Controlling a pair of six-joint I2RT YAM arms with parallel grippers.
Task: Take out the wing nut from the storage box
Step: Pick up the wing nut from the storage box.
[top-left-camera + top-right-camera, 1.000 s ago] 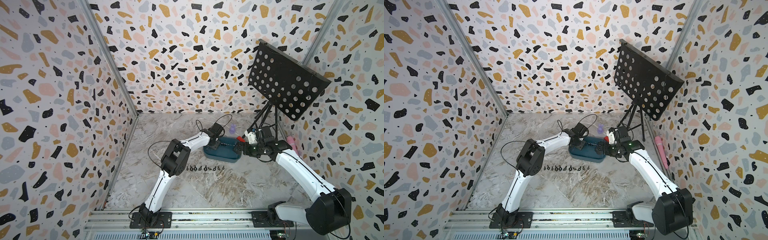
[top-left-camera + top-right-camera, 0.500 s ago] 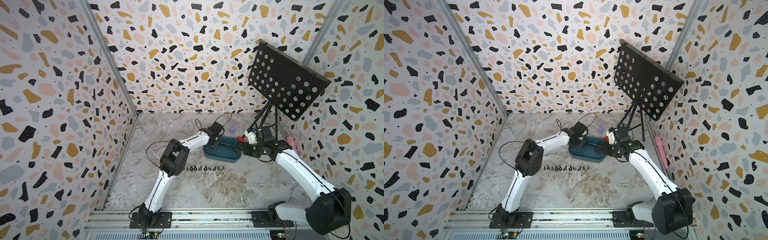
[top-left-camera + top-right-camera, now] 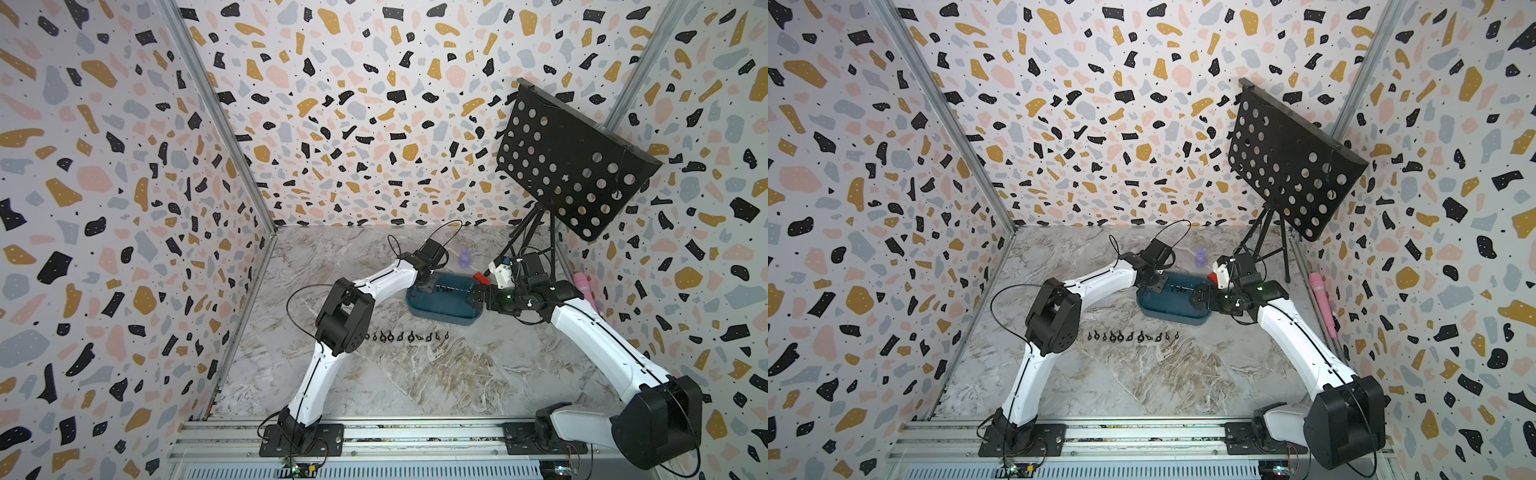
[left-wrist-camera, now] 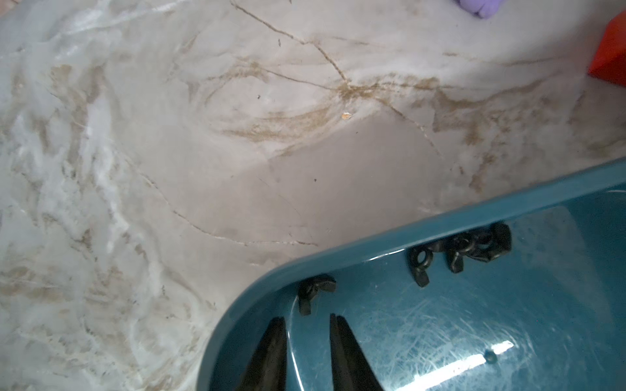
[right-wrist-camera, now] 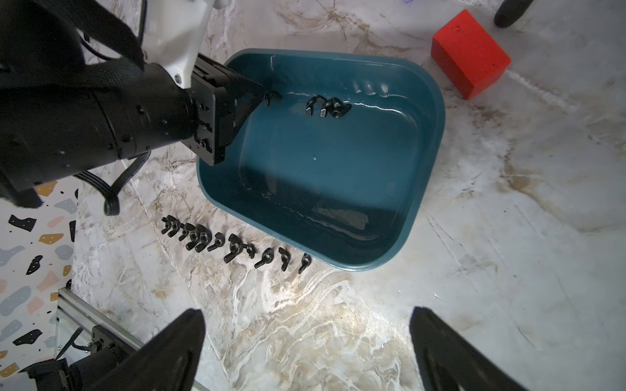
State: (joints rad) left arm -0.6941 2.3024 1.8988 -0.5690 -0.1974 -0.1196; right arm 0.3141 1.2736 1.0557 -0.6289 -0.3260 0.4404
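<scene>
Standoff: my left gripper sits low in a corner of the storage box, a little back and up from where it was a second ago.
Fingers: slightly apart, gripping nothing; the nearest wing nut lies just beyond the tips, against the wall.
Other arm: my right gripper is spread wide and empty above the table.
Meaning: I judge the pick not yet made; a cluster of nuts waits along the same wall.

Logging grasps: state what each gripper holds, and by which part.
Nothing is held. The left gripper sits inside the storage box, jaws slightly apart, tips just short of a wing nut. The right gripper is wide open and empty.
</scene>
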